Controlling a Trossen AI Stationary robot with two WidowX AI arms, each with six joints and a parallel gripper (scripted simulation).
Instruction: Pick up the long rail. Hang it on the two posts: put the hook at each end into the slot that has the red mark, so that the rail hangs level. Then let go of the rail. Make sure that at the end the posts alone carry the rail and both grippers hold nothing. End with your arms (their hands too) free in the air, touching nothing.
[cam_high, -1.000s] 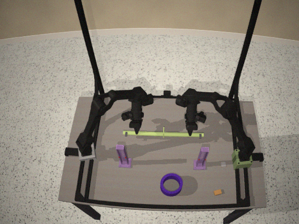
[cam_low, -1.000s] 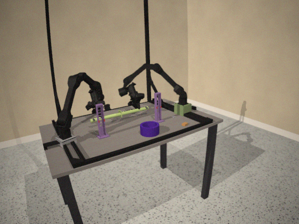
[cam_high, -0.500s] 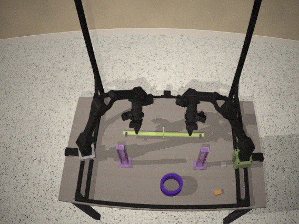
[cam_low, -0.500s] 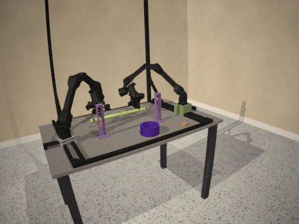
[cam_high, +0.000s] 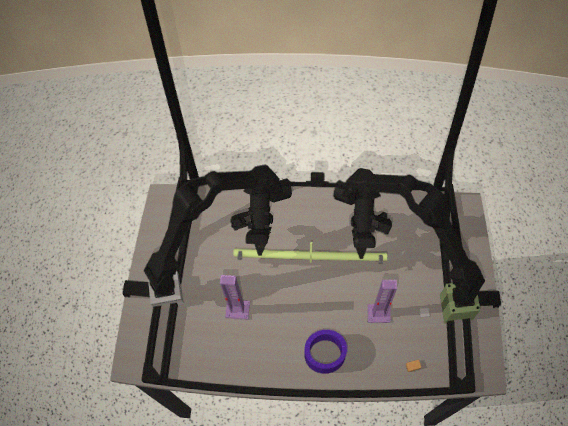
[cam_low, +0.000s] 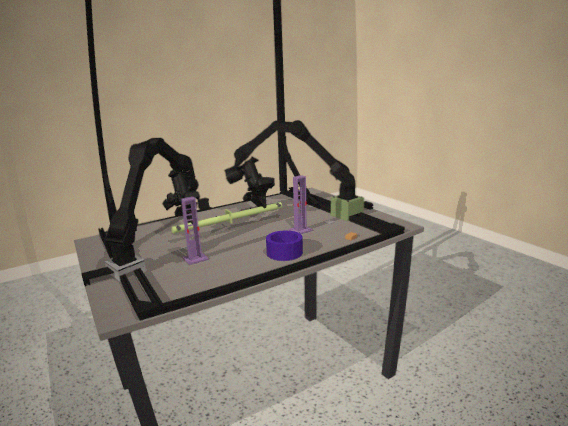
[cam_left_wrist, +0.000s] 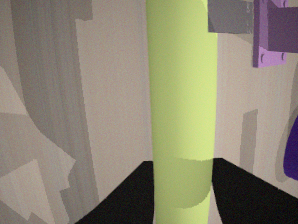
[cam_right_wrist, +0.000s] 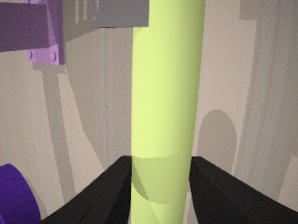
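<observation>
While my left pincer (cam_high: 361, 255) (cam_low: 263, 204) (cam_left_wrist: 182, 169) and right pincer (cam_high: 260, 253) (cam_right_wrist: 160, 165) clamp one yellow-green rail (cam_high: 290, 255) (cam_low: 250, 214) (cam_left_wrist: 182, 90) (cam_right_wrist: 167, 90), rail off both posts, purple ring (cam_high: 309, 350) (cam_low: 284, 248) (cam_left_wrist: 292, 155) (cam_right_wrist: 17, 200) on counter (cam_high: 270, 340) (cam_low: 200, 282).
</observation>
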